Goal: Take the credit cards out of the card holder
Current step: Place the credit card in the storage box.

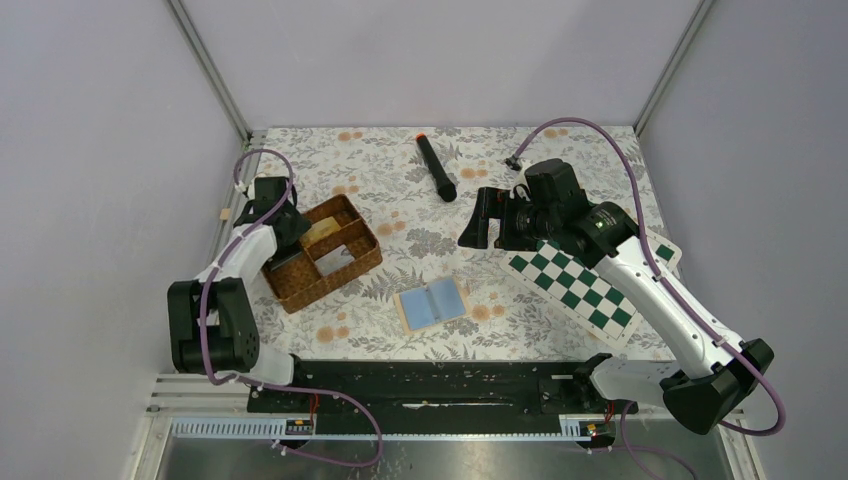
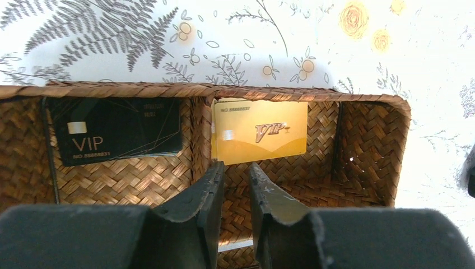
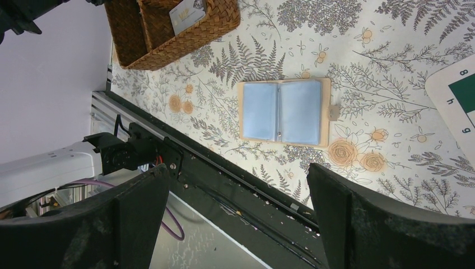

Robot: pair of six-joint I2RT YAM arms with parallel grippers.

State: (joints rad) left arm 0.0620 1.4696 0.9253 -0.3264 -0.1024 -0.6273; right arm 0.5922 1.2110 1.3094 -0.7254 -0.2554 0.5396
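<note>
The card holder [image 1: 432,304] lies open and flat on the bench [image 1: 480,190], tan at the edges and light blue inside. A gold card [image 2: 260,131] marked VIP leans against a wall of the basket [image 2: 369,145]. A black VIP card [image 2: 120,130] leans in the next compartment.

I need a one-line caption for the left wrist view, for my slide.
Left hand, empty, over a woven basket holding a gold card and a black card.

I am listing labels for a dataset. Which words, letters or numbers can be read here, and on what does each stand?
"VIP": black card, in the basket.
"VIP": gold card, in the next compartment.
"8", "h", "g": rim of the board.
Small "NO." number lines on both cards: too blurred to read.
Card holder: no text seen.
</note>
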